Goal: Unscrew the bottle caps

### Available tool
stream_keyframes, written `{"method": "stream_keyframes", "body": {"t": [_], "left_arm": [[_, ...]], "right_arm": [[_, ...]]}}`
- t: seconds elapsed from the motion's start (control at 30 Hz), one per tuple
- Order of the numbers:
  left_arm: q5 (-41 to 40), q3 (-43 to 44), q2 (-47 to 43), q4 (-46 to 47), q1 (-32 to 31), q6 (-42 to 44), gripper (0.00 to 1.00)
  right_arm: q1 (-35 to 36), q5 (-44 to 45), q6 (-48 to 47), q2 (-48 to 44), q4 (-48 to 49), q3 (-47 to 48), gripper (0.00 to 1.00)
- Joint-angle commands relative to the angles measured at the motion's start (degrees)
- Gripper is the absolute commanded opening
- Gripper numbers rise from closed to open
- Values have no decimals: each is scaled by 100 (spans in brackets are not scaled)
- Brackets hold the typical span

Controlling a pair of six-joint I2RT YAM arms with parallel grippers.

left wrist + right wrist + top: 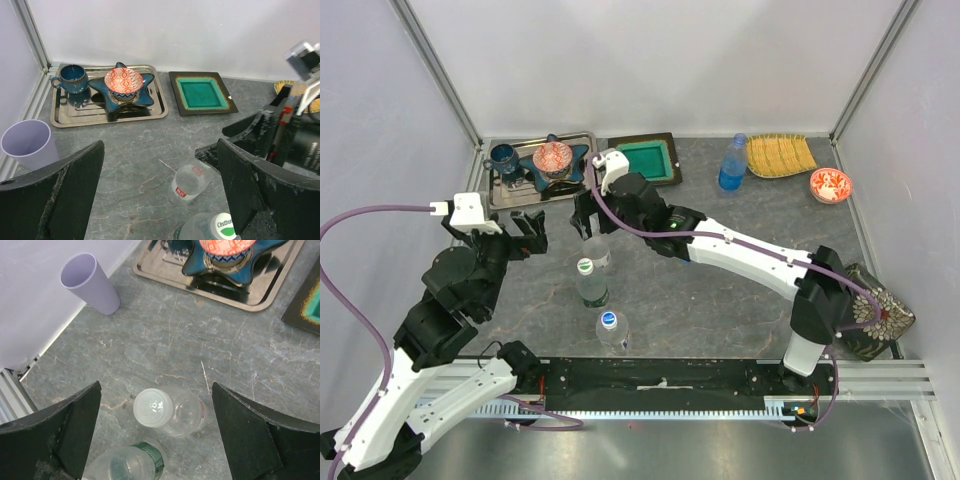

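- Right gripper [156,388]: jaws spread wide with nothing between them. In the right wrist view they hang over a pale cap [152,408], one finger on each side and clear of it.
- That cap sits on a clear bottle [189,416] with a red-marked label, which stands upright on the grey desk [165,335].
- Left gripper [160,195]: jaws also spread wide and pinching nothing. They point at the same clear bottle from the near-left side and stay apart from it.
- Close beside the first bottle, nearer the arm bases, stands a second bottle [590,290] with a green-and-white cap [585,266] on it.
- Nearer still, a third bottle [615,335] carries a blue-and-white cap [608,320].
- A blue-tinted bottle [731,172] with a blue cap [739,140] stands well apart at the far side. It is between a teal square plate [647,158] and a yellow ribbed dish [780,155], just beside the dish.
- A lilac cup [27,145] stands by the left wall, near a steel tray [75,114].
- The tray holds a blue mug [72,80] and a star-shaped dish [145,97] with a red-patterned bowl [123,82] in it.
- A small red bowl [830,185] sits at the far right.
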Motion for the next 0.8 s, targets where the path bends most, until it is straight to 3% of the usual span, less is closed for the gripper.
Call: {"method": "stream_keyframes", "body": {"t": [0.0, 0.57, 0.77], "left_arm": [[-166, -59, -83, 53, 13, -224, 100], [-96, -226, -171, 45, 13, -259, 100], [-43, -262, -162, 62, 13, -277, 100]], "right_arm": [[29, 69, 40, 245, 15, 246, 98], [117, 122, 76, 605, -56, 184, 87], [117, 333, 67, 474, -29, -26, 68]]}}
